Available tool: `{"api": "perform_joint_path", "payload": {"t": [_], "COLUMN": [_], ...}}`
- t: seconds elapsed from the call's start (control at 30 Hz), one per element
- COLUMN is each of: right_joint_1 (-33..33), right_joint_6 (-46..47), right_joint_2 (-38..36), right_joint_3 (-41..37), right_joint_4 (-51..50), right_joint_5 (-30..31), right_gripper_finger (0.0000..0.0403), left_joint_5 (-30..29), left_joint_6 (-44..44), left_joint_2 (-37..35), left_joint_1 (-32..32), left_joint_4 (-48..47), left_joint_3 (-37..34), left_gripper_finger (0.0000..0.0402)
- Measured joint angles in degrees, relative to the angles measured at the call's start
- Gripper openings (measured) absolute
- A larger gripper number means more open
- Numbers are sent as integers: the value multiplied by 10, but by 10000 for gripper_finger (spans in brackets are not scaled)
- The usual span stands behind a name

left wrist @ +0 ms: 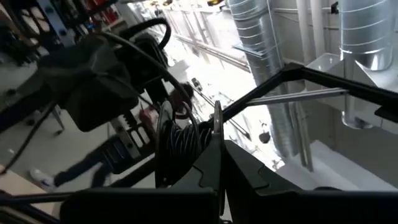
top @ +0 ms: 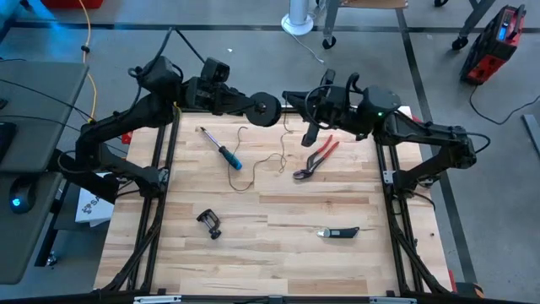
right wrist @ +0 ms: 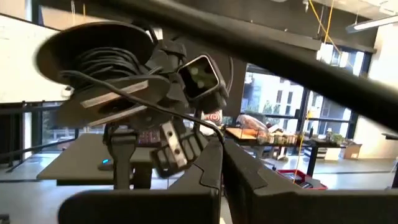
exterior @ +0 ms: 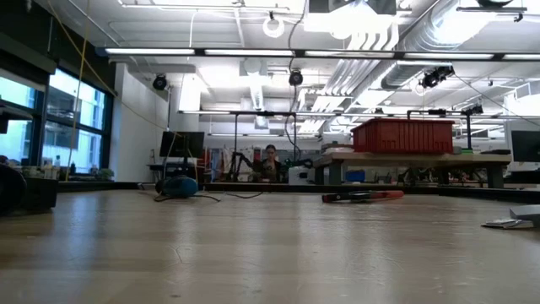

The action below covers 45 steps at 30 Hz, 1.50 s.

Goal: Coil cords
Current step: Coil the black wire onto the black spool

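The small round black reel [top: 264, 108] hangs above the table's far edge, part of the thin dark cord wound on it [left wrist: 177, 143]. My left gripper [top: 253, 106] is shut on the reel. My right gripper [top: 289, 95] stands just right of the reel, shut on the cord [right wrist: 155, 107]. The cord's free length [top: 261, 163] lies in loose loops on the wooden table below, between the screwdriver and the pliers. Neither gripper shows in the low view. My left gripper pinches the rim of one reel flange [left wrist: 217, 121] between its two fingers, coming level from the table's left. The reel is lifted clear of the table, with its winding beside the fingers. My right gripper pinches the single thin cord [right wrist: 214, 135] at its fingertips, coming level from the table's right. The cord runs nearly straight from the reel [right wrist: 99, 56] to the fingers.
A blue-handled screwdriver [top: 221, 148] and red pliers [top: 316, 158] lie on the far half of the table. A black clamp [top: 209, 223] and a black hand tool [top: 337, 232] lie nearer the front. The table's middle is bare wood [top: 278, 203].
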Motion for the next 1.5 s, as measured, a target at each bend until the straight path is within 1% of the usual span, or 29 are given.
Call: {"api": "perform_joint_path", "payload": {"t": [0.13, 0.3, 0.4, 0.5, 0.73, 0.97, 1.03, 1.2, 1.4, 1.5], "right_joint_1": [-4, 1, 2, -1, -3, -3, -3, -3, 0, 1], "right_joint_6": [-4, -8, -21, -24, -19, 19, 34, 76, 138, 173], "right_joint_2": [0, -6, -11, -16, -10, 22, 30, 51, 81, 98], "right_joint_3": [0, 0, 0, 0, 0, 0, 0, 0, 0, 0], "right_joint_4": [16, 12, 13, 18, 36, 95, 97, 106, 157, 177], "right_joint_5": [-3, -4, 15, 16, 16, -19, -32, -67, -112, -121], "right_gripper_finger": [0, 0, 0, 0, 0, 0, 0, 0, 0, 0], "left_joint_5": [0, -17, -10, -2, -5, -8, -7, -6, -10, -13], "left_joint_6": [-4, 17, 6, -14, -27, -48, -49, -64, -63, -59], "left_joint_2": [2, -1, -6, -8, 2, 23, 30, 41, 57, 67], "left_joint_1": [-8, -8, -8, -16, -39, -54, -57, -57, -47, -40], "left_joint_4": [1, 1, 1, -1, -4, 2, 6, 71, 142, 186], "left_joint_3": [0, 0, 0, 0, 0, 0, 0, 0, 0, 0], "left_gripper_finger": [0, 0, 0, 0, 0, 0, 0, 0, 0, 0]}}
